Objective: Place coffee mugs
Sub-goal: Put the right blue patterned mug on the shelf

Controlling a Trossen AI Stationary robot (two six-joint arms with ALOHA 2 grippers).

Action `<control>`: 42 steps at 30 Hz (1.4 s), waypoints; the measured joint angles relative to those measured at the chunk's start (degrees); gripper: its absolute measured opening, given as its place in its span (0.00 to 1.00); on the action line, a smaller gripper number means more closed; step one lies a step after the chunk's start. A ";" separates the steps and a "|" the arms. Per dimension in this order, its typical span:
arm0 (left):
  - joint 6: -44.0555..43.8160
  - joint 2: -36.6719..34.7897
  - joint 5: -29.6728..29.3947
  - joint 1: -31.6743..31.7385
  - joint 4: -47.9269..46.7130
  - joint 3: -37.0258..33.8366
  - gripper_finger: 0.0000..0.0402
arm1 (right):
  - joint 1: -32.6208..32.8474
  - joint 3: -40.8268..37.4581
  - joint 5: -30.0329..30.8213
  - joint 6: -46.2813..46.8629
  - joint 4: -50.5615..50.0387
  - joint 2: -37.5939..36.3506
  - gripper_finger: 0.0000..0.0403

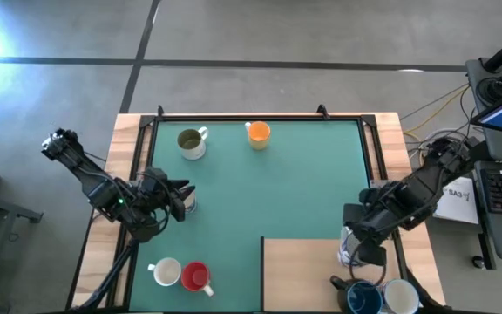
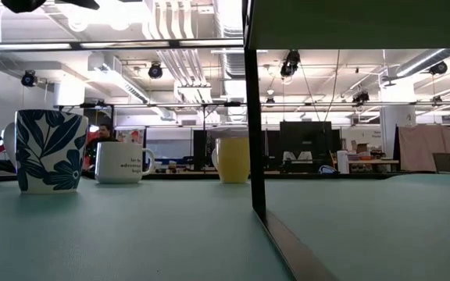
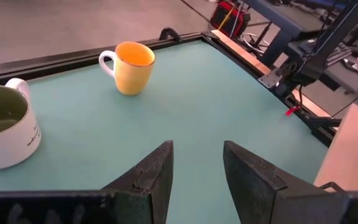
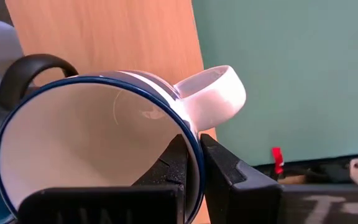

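Mat (image 1: 277, 192) teal-green; 12 o'clock: orange mug (image 1: 258, 133), olive-lined white mug (image 1: 191, 142); 7 o'clock: red mug (image 1: 196, 276), white mug (image 1: 166, 273); blue-leaf-patterned mug (image 2: 49, 150).

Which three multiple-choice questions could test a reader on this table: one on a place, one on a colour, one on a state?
1. Where does the orange mug stand?
A. On the green mat, near the olive-lined mug
B. On the wooden board
C. Inside a gripper

2. What colour is the mug beside the red mug?
A. Orange
B. Dark blue
C. White

3. What is the right gripper doing?
A. Open above the mat
B. Shut on the rim of a blue-rimmed mug
C. Shut on nothing

Answers: 1 A, the high view shows both on the mat; 2 C, a white mug stands next to it; 3 B, the right wrist view shows the rim pinched.
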 joint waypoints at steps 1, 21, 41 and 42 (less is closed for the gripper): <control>0.00 0.00 -0.01 0.03 0.21 0.00 0.31 | 0.30 -0.67 0.00 1.21 0.01 -0.68 0.03; 0.48 -0.02 -2.00 0.40 0.81 0.00 0.31 | 12.62 -9.94 -1.90 18.19 0.03 -4.66 0.03; 0.74 -0.04 -2.00 0.62 0.85 0.00 0.31 | 19.67 -12.47 -1.71 30.68 0.18 -6.90 0.06; 0.74 -0.04 -2.00 0.62 0.83 0.00 0.31 | 19.85 -12.50 -1.67 31.22 0.17 -6.90 0.06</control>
